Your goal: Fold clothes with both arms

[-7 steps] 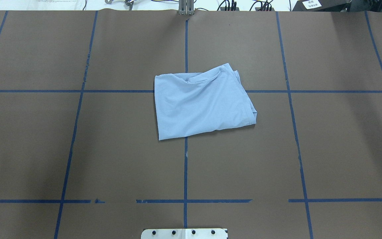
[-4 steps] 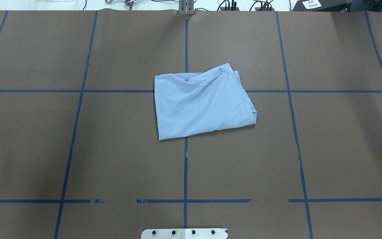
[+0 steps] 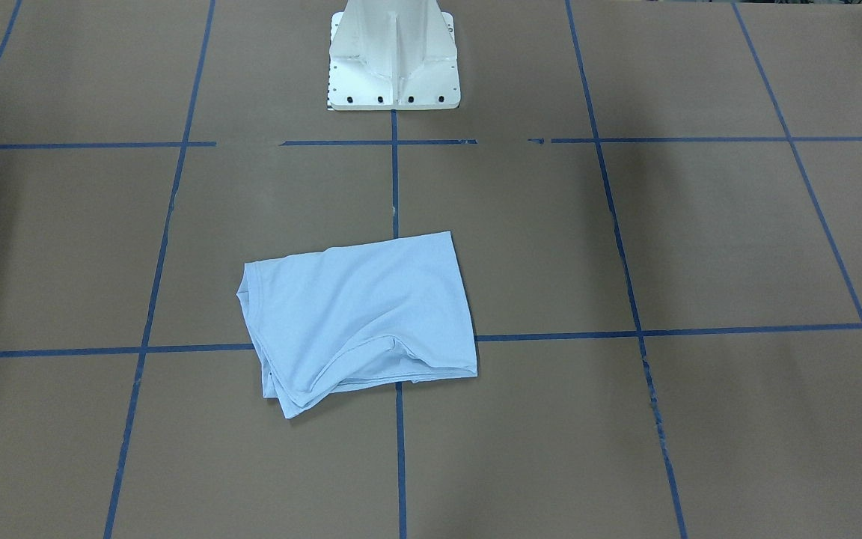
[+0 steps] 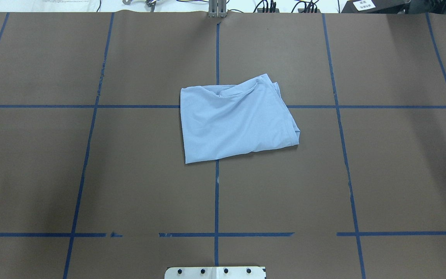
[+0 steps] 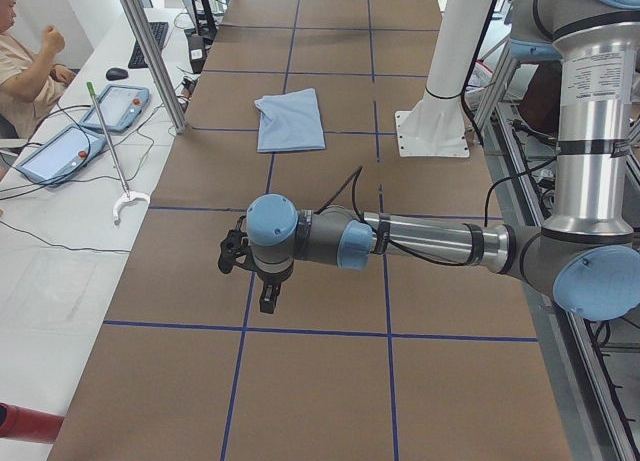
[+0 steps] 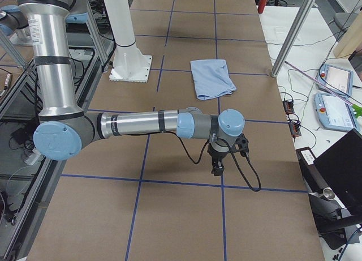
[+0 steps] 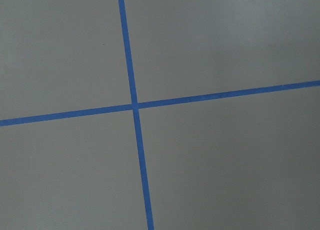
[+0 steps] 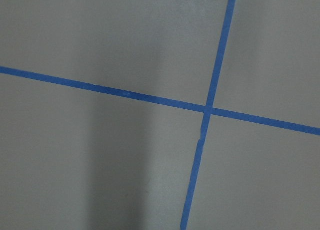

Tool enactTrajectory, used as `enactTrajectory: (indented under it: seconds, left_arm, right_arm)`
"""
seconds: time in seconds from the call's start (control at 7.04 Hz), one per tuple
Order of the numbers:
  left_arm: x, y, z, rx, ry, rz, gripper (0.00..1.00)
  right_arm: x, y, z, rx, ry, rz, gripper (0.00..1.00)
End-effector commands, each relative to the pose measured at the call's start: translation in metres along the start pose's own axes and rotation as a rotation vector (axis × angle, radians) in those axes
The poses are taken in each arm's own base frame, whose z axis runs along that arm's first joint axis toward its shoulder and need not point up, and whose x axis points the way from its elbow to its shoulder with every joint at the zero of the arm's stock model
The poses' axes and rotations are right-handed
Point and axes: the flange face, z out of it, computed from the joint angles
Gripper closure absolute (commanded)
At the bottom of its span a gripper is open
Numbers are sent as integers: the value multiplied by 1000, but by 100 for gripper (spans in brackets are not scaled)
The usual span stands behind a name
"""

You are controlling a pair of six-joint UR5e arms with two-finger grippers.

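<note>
The light blue T-shirt (image 4: 234, 122) lies folded into a rough rectangle at the table's middle, also seen in the front view (image 3: 360, 314) and both side views (image 5: 290, 119) (image 6: 212, 78). Its print and label are hidden. My left arm (image 5: 420, 243) stretches low over the table far from the shirt, its gripper (image 5: 265, 299) pointing down over a tape line. My right arm (image 6: 141, 124) does the same at the other end, with its gripper (image 6: 218, 169) above bare table. Only the side views show the grippers, so I cannot tell whether they are open or shut.
The white pedestal base (image 3: 393, 56) stands at the robot's edge of the brown table (image 4: 91, 174), which is marked with blue tape lines (image 7: 134, 106). A person (image 5: 25, 56) sits at a side desk with tablets (image 5: 110, 106). Metal posts (image 5: 150, 51) stand beside the table.
</note>
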Motion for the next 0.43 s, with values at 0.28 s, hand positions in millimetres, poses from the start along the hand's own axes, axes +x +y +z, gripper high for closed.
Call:
enactTrajectory:
  seconds: [0.28]
  left_arm:
    - [2,-2,-1,3,8,3,0]
  right_arm:
    - [-4,-1,16,-32,-3,-1,0]
